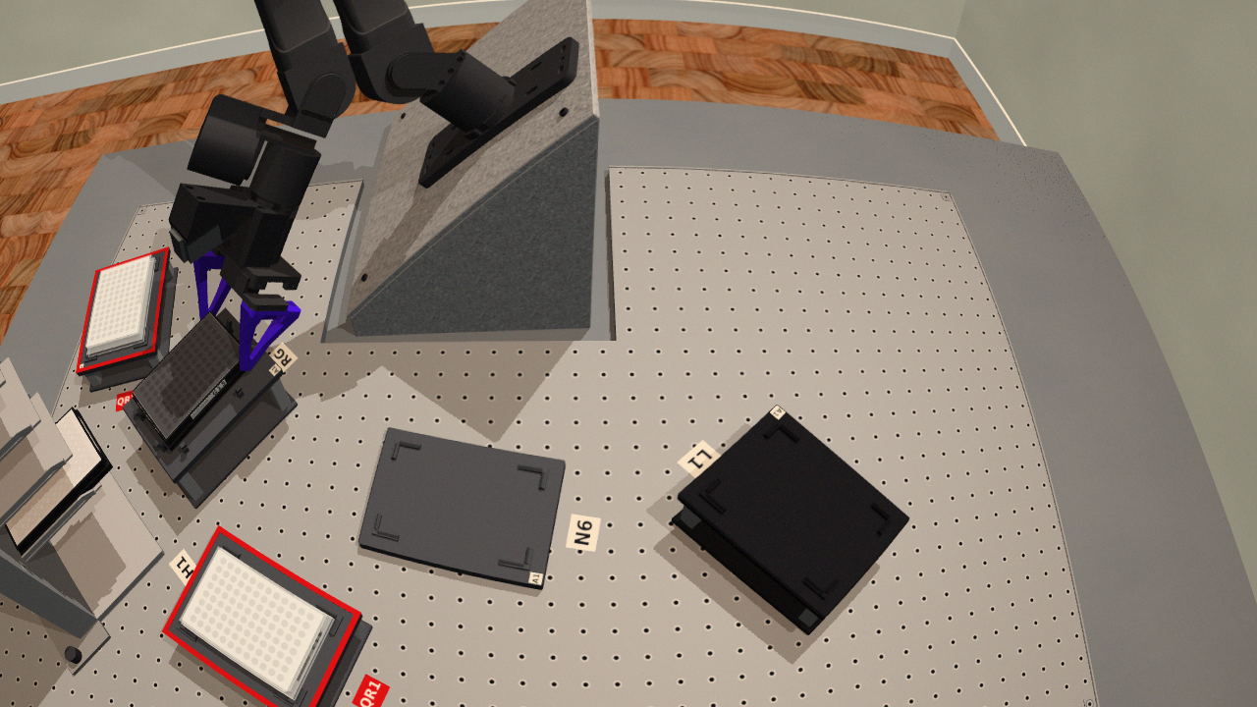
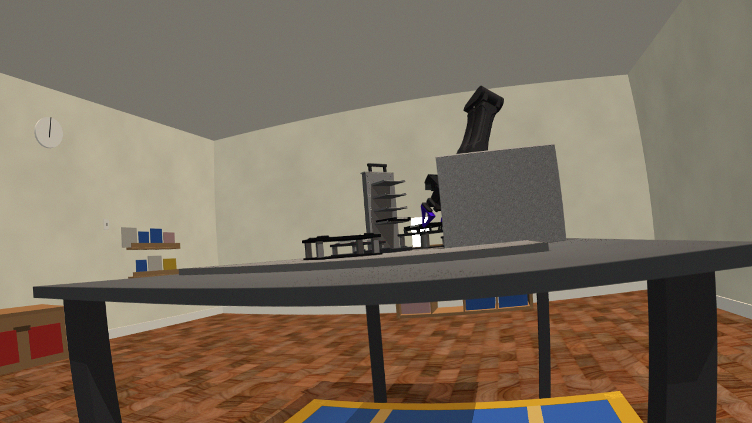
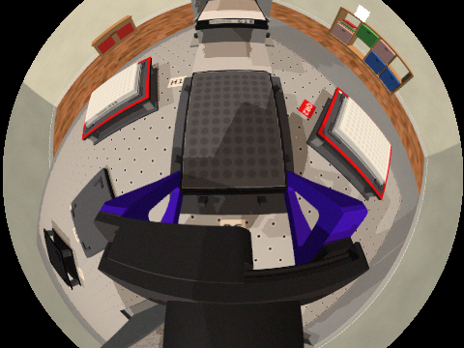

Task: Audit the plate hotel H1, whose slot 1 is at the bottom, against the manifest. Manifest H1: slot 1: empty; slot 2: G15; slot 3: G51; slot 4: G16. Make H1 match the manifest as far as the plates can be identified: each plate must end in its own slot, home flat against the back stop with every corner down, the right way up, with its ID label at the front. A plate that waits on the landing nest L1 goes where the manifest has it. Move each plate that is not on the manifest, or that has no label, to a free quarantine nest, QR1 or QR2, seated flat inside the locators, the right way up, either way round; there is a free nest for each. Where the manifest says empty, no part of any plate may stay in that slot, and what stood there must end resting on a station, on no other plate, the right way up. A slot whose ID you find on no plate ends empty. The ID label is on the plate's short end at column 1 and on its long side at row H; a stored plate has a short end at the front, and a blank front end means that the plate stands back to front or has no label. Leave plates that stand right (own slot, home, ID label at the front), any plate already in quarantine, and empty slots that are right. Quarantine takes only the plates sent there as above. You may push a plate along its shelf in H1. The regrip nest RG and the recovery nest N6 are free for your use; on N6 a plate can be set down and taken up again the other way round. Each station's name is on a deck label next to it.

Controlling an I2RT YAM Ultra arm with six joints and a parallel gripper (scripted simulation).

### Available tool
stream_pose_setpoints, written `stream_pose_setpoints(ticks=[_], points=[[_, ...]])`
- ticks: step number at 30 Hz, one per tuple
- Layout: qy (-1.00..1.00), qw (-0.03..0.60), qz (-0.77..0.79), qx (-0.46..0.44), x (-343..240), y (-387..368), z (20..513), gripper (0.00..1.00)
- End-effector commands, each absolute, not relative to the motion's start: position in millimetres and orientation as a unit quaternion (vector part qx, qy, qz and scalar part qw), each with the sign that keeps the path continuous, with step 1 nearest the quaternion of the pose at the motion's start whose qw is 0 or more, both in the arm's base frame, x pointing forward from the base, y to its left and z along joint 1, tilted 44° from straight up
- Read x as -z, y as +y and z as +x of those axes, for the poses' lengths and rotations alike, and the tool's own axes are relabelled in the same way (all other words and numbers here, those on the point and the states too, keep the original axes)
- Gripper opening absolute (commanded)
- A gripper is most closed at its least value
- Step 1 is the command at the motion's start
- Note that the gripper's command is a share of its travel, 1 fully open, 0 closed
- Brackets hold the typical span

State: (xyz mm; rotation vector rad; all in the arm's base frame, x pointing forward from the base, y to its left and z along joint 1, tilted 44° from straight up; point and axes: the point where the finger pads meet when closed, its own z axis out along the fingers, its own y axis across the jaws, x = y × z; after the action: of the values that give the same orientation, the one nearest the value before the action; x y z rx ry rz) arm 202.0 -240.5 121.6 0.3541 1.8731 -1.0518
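Observation:
My gripper (image 1: 226, 341) (image 3: 234, 180) is shut on the dark plate (image 1: 180, 379) (image 3: 232, 130), fingers against both long sides near one short end. The plate is level, wells up, at or just above the regrip nest RG (image 1: 230, 421) (image 3: 227, 205); full seating cannot be told. A label on its long side is too small to read. In hotel H1 (image 1: 130, 555) (image 2: 374, 202), a pale plate (image 1: 81, 442) (image 3: 231, 25) on a low shelf shows a front label that seems to read G16. White plates stand on QR1 (image 1: 342, 634) (image 3: 149, 83) and QR2 (image 1: 156, 343) (image 3: 327, 124).
Nest N6 (image 1: 461, 510) (image 3: 94, 208) and landing nest L1 (image 1: 791, 518) (image 3: 61, 256) hold no plate. The arm's sloped pedestal (image 1: 492, 263) (image 2: 499, 200) stands behind RG. QR2 is close beside RG and the gripper; H1 stands beyond the plate's far end.

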Motion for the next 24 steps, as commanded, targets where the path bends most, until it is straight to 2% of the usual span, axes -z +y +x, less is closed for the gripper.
stream_pose_setpoints(ticks=[1,24], points=[[0.756,0.475,0.138,0.428,-126.3,-239.9,205.7,0.86],[0.757,0.475,0.137,0.428,-118.4,-246.9,205.9,0.86]])
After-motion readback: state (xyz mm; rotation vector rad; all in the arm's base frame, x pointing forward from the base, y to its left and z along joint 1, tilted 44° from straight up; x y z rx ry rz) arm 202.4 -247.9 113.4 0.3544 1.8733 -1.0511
